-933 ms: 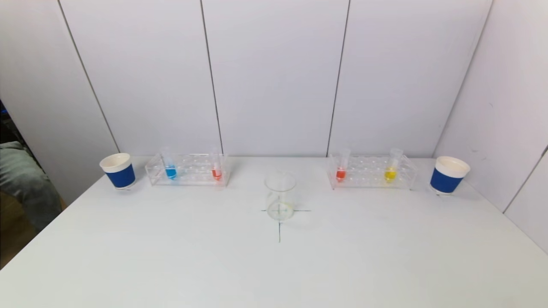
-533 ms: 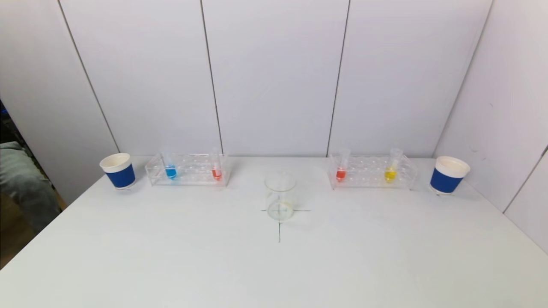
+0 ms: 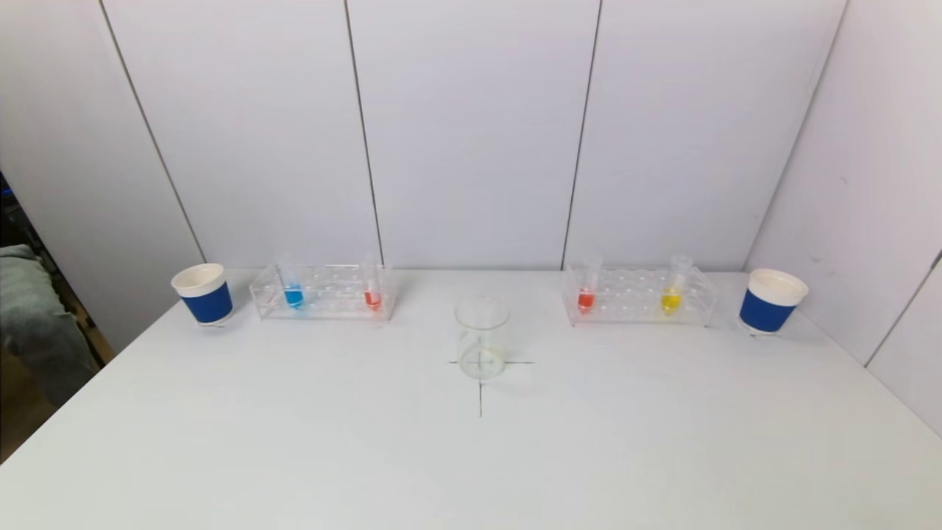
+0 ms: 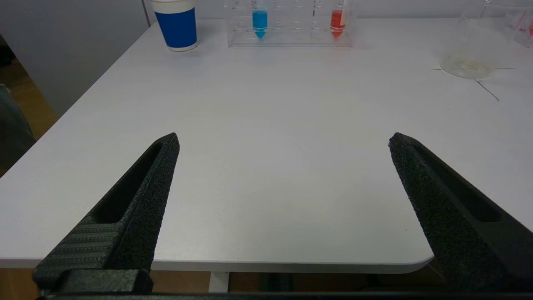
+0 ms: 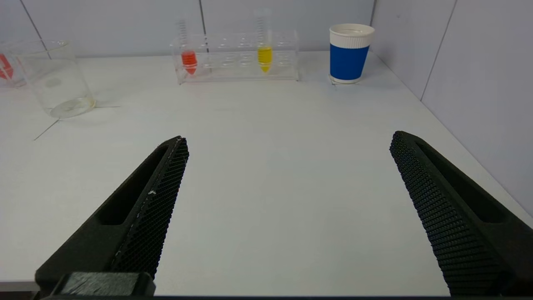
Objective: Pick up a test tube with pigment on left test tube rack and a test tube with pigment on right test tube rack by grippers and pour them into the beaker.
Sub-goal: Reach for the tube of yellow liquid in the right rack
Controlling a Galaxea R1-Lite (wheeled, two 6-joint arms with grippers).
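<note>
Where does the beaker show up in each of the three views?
Head view: the beaker stands mid-table on a drawn cross, between the two racks.
Left wrist view: beaker at the picture's upper right edge, beyond the open left gripper.
Right wrist view: beaker at the picture's upper left, beyond the open right gripper.
Shared landmark: the cross under the beaker shows in all three.

White table (image 3: 294, 442) against pale panelled walls (image 3: 471, 132); brown floor (image 3: 22, 397) at left
</note>
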